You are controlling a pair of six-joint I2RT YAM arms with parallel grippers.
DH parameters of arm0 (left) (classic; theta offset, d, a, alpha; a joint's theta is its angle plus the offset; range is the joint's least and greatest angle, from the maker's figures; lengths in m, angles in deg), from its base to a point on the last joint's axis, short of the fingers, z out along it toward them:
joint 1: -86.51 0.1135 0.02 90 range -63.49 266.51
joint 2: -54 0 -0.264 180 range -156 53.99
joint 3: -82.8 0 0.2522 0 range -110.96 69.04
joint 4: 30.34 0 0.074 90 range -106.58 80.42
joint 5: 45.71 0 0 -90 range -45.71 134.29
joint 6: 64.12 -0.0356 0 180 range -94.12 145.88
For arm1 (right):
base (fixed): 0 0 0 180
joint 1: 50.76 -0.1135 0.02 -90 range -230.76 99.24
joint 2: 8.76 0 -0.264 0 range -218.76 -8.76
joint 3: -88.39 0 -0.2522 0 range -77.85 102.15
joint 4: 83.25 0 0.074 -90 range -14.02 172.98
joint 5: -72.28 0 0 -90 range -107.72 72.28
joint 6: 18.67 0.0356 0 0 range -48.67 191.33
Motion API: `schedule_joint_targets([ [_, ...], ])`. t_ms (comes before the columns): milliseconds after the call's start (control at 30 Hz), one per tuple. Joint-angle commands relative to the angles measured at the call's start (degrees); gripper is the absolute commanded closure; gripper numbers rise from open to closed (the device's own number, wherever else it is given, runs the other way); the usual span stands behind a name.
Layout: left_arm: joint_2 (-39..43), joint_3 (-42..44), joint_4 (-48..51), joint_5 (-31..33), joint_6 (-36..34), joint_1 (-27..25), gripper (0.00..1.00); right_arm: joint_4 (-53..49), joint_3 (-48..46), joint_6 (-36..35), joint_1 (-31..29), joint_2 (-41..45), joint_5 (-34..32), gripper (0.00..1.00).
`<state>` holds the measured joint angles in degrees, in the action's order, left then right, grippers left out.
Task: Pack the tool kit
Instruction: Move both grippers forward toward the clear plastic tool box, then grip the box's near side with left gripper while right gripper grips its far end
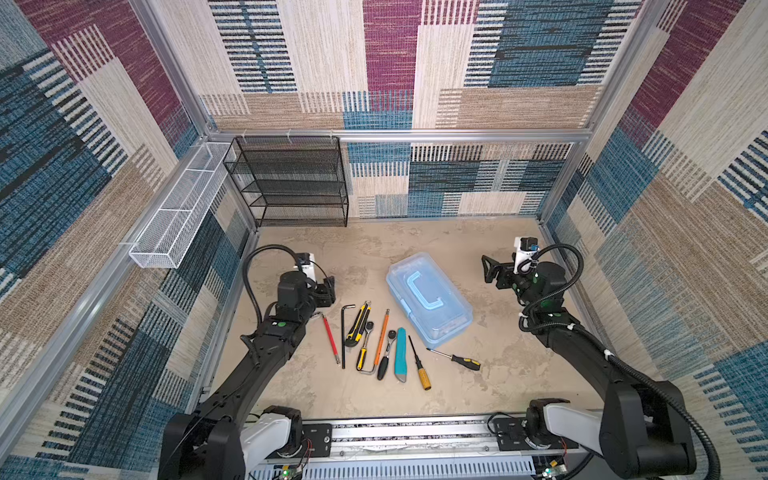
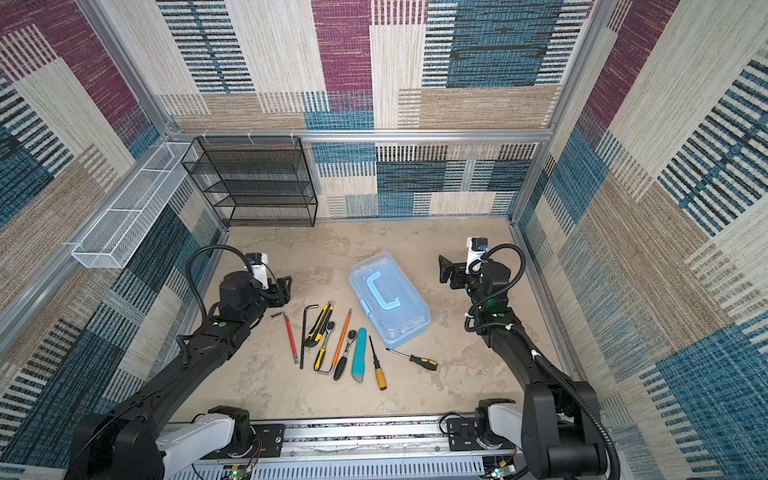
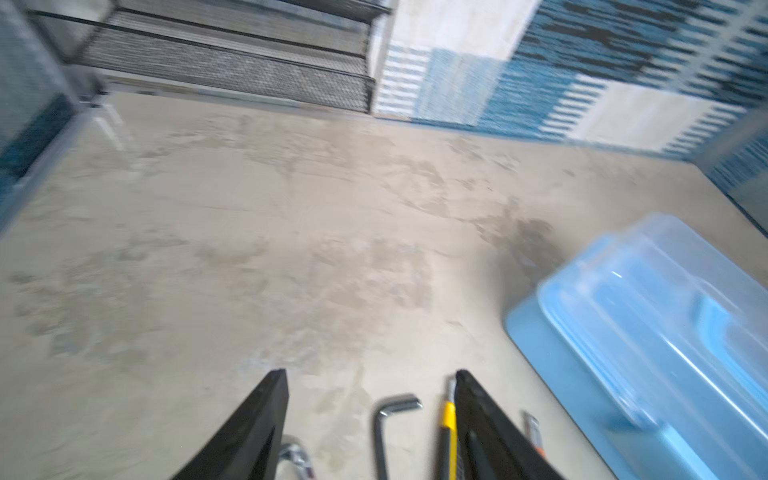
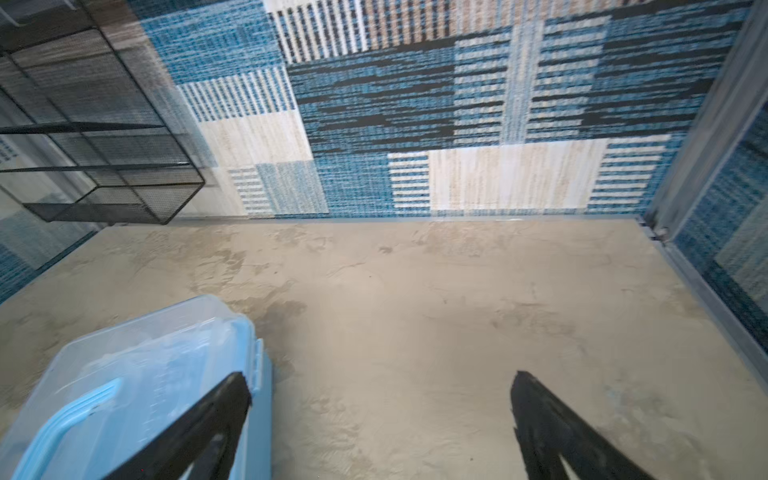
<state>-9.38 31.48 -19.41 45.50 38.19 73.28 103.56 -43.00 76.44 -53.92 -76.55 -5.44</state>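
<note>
Left tool (image 3: 370, 374) spread, black hex key (image 3: 380, 436) close by, toolbox (image 3: 644, 316) farther right

Brightness: both top views were evenly and softly lit, moderately bright.
Shadows: faint and soft-edged on the tabletop (image 1: 519, 374).
Glare: small white glints lay on the toolbox (image 3: 665, 332) lid in the left wrist view.
Blur: only the left wrist view was smeared; the black mesh rack (image 3: 232, 62) lacked crisp lines there.
Distortion: the top views bowed the patterned walls (image 1: 83, 187) outward at the edges.
</note>
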Motion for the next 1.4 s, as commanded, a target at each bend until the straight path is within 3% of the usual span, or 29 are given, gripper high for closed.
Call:
schedule_joint_targets([
  [0,-0.80,-1.32,5.81,6.24,0.70,-5.38,0.34,-5.68,1.99,-0.03,-3.62,0.40,1.25,0.00],
  [367,-12.94,-8.02,4.42,4.08,1.94,-19.87,0.41,-15.87,12.77,-5.37,-17.47,-9.04,-6.20,0.03],
  [533,-14.71,-5.75,-1.33,-1.94,6.03,-21.78,0.45,-24.55,17.78,-8.60,-21.19,-13.01,-10.17,0.00],
  [700,-17.04,-4.97,-2.44,-3.52,7.57,-25.26,0.46,-29.91,20.83,-10.78,-23.98,-16.67,-11.73,0.00],
  [1167,-24.23,-8.99,-1.33,-6.75,9.17,-27.65,0.53,-34.77,22.59,-13.27,-25.46,-20.20,-14.41,0.00],
  [1367,-29.05,-13.06,-0.49,-8.31,9.18,-27.66,0.58,-34.50,22.46,-13.39,-24.73,-22.82,-13.77,0.07],
])
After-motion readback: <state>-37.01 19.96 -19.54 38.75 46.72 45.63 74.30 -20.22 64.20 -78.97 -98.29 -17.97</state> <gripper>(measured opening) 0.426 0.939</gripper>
